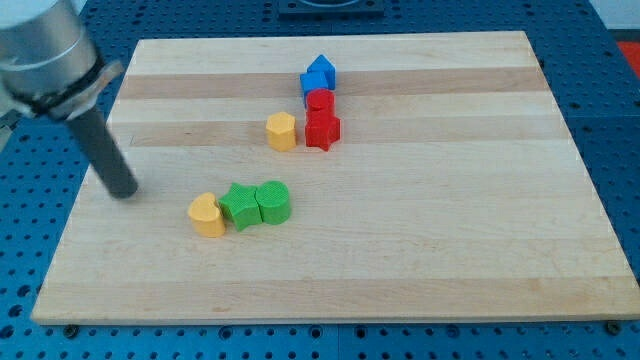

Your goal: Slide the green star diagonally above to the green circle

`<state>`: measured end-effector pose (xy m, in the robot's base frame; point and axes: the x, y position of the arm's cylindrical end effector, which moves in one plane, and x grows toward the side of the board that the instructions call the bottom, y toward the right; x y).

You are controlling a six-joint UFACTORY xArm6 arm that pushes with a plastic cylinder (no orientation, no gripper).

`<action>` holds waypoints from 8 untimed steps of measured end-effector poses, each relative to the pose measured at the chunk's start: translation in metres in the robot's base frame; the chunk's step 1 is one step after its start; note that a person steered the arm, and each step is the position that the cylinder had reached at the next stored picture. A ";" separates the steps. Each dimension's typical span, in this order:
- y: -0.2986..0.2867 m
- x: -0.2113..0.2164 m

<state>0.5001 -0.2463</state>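
Note:
The green star (240, 206) lies on the wooden board (450, 230), left of centre towards the view's bottom. The green circle (273, 202) touches its right side. A yellow heart (207, 214) touches the star's left side. My tip (124, 191) rests on the board to the left of these three blocks, well apart from the yellow heart. The dark rod rises from it towards the view's top left.
Towards the view's top, near the centre, stand a yellow hexagon (282, 131), a red star (322, 130), a red cylinder (319, 101) and a blue block (318, 74). The board's left edge runs close to my tip.

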 end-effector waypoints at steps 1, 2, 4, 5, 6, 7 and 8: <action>0.009 0.065; 0.060 0.087; 0.132 0.063; 0.094 0.041; 0.064 0.017; 0.064 -0.005; 0.065 0.021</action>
<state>0.5213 -0.1814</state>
